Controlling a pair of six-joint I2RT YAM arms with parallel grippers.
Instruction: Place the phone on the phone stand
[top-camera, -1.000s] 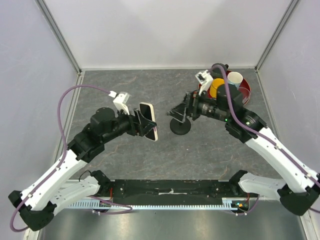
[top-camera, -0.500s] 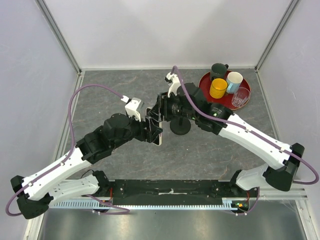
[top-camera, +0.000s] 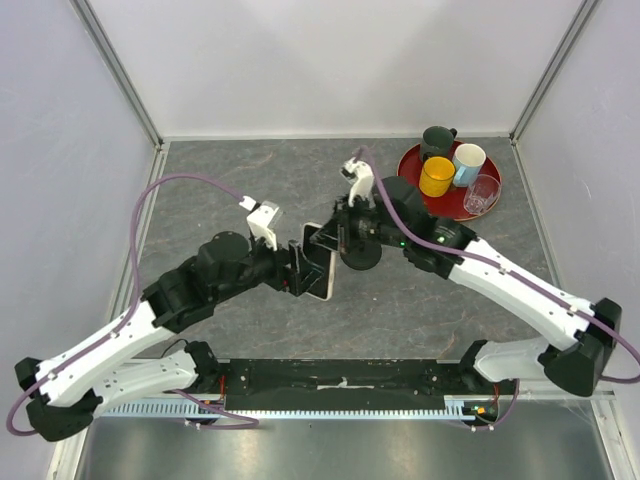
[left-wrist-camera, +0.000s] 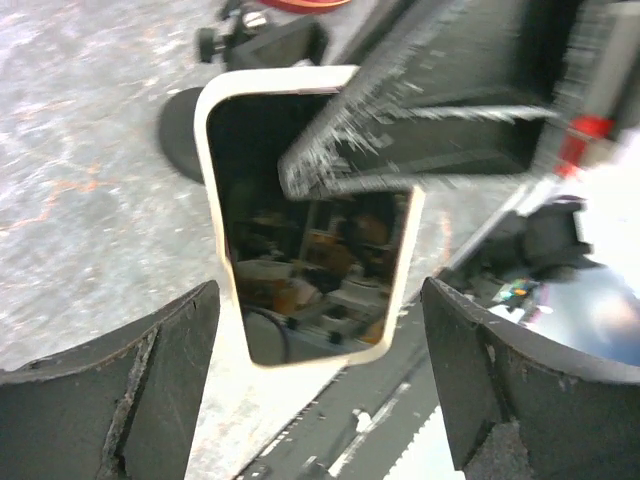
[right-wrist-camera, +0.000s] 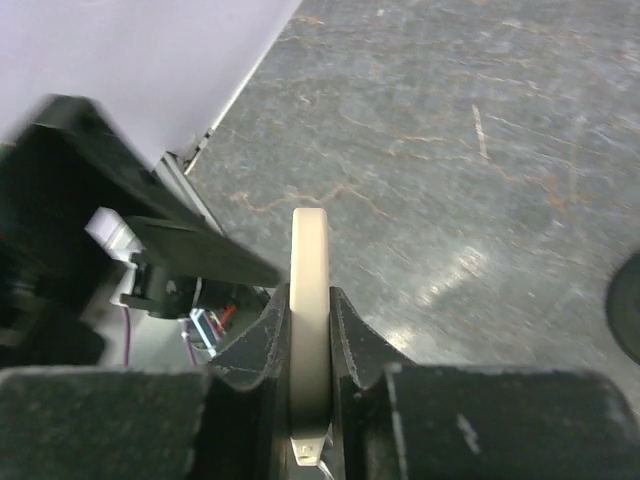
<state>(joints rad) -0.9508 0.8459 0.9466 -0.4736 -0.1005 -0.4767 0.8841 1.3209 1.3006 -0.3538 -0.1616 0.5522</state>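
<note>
The phone (top-camera: 318, 264), black screen in a cream case, hangs above the table left of the phone stand (top-camera: 360, 256). My right gripper (top-camera: 326, 240) is shut on its far end; in the right wrist view the cream edge of the phone (right-wrist-camera: 308, 270) stands clamped between the right gripper's (right-wrist-camera: 308, 315) two fingers. My left gripper (top-camera: 297, 268) is open at the phone's near end. In the left wrist view the left gripper's (left-wrist-camera: 318, 300) fingers stand apart from both sides of the phone (left-wrist-camera: 300, 260), not touching it. The stand's disc base (left-wrist-camera: 180, 130) lies behind.
A red tray (top-camera: 452, 205) at the back right holds a yellow mug (top-camera: 436, 176), a dark mug (top-camera: 437, 140), a pale blue mug (top-camera: 468, 160) and a clear glass (top-camera: 481, 193). White walls enclose the grey stone-pattern table.
My right gripper swung in from the stand and shut on the phone's far end. My left gripper opened and let go of it.
</note>
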